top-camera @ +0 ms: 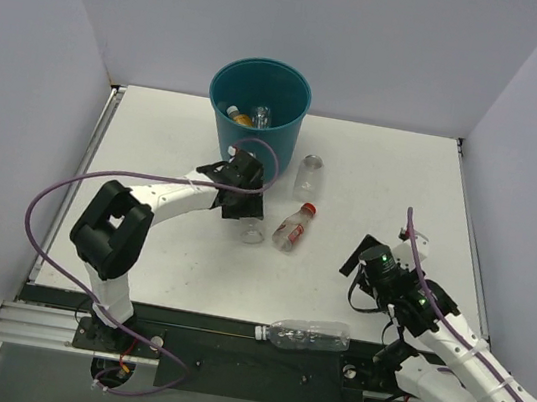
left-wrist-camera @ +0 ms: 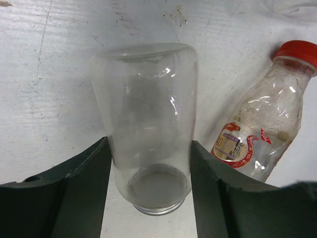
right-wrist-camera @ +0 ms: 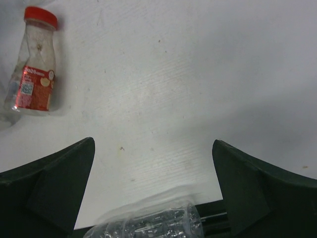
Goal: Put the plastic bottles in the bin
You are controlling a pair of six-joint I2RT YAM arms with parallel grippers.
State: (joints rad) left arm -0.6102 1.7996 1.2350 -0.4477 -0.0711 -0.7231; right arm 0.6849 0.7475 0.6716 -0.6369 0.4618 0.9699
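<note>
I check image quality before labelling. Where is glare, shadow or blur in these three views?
Top external: even light, sharp, no hard shadow by the bin. Left wrist: white glare streaks on the clear bottle, glints on the red-capped bottle. Right wrist: the long bottle at the bottom edge is blurred; the table turns greyer toward the right.

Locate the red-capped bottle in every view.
Top external: red-capped bottle lies mid-table, right of the clear bottle.
Left wrist: bottle at the right side, beside that clear bottle.
Right wrist: bottle in the upper left corner.
Shared landmark: the white table under it in all three.
</note>
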